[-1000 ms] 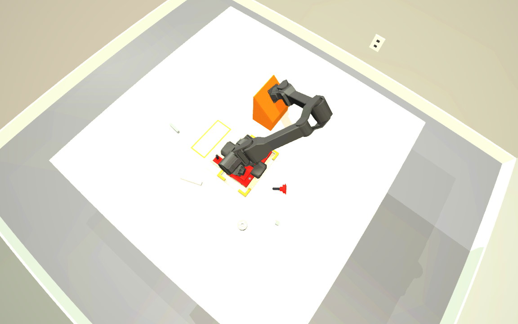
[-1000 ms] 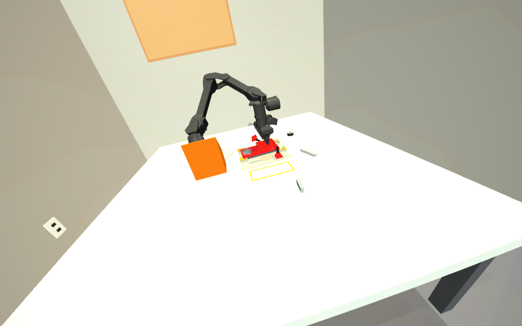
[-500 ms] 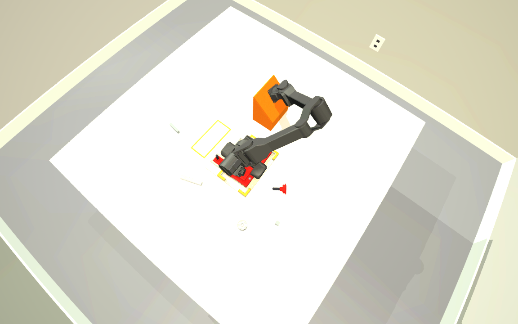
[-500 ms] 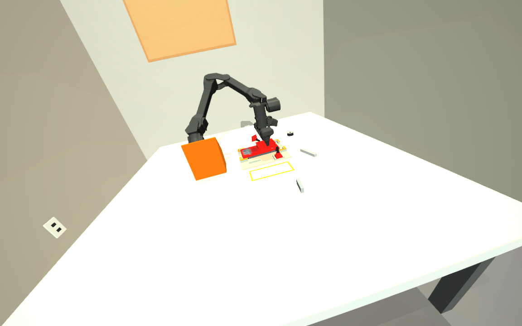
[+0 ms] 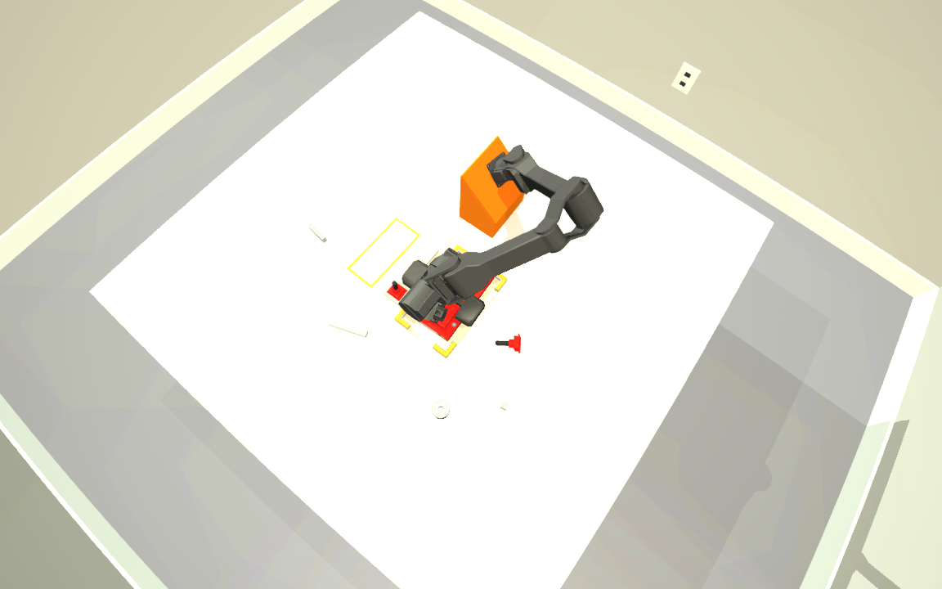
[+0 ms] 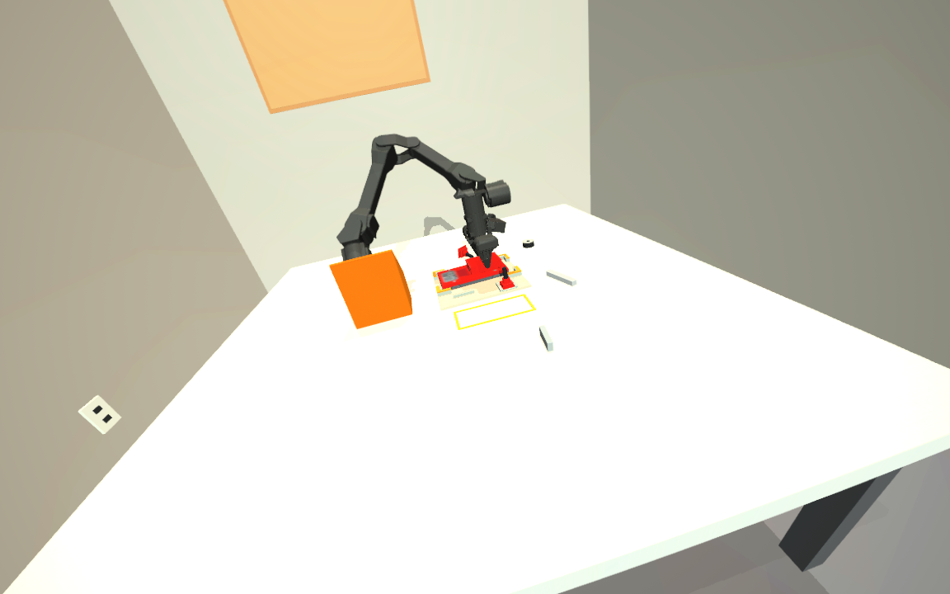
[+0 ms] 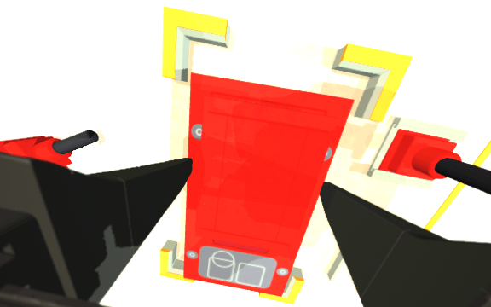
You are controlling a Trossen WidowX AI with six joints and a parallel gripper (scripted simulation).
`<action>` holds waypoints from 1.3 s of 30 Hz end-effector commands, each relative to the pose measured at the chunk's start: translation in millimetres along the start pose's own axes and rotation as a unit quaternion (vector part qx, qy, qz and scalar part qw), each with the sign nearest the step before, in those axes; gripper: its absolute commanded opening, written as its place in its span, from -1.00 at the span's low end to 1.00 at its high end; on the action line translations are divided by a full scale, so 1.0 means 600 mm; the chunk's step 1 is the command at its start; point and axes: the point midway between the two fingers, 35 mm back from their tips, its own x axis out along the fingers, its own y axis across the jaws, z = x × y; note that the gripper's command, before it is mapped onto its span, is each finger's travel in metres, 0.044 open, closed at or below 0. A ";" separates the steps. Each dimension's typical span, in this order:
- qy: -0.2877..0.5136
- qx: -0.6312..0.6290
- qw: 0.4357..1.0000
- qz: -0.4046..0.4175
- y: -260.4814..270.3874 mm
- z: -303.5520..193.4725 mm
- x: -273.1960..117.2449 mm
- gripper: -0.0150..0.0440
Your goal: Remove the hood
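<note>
Black claw (image 7: 256, 179) stands wide open and empty, its tips flanking the red hood (image 7: 262, 170) at mid-frame in the wrist view, seemingly at its long edges. The hood lies flat on the car (image 6: 472, 275), long axis running top to bottom of that view. Nothing is done yet: gripping, lifting, placing and release remain. The yellow outline (image 5: 383, 252) lies just upper left of the car in the top view, on the worktop (image 6: 611, 413).

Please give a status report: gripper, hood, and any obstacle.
Gripper open, empty, one finger on each side of the red hood. Hood on the car, not lifted. Marked area holds nothing. Red peg beside the hood, close to one finger.
</note>
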 end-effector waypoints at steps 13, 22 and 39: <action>0.000 0.000 1.000 0.000 0.000 0.000 0.004 0.55; 0.000 0.000 1.000 0.000 0.000 0.000 0.002 0.08; 0.000 0.000 1.000 0.000 0.000 0.001 -0.016 -0.49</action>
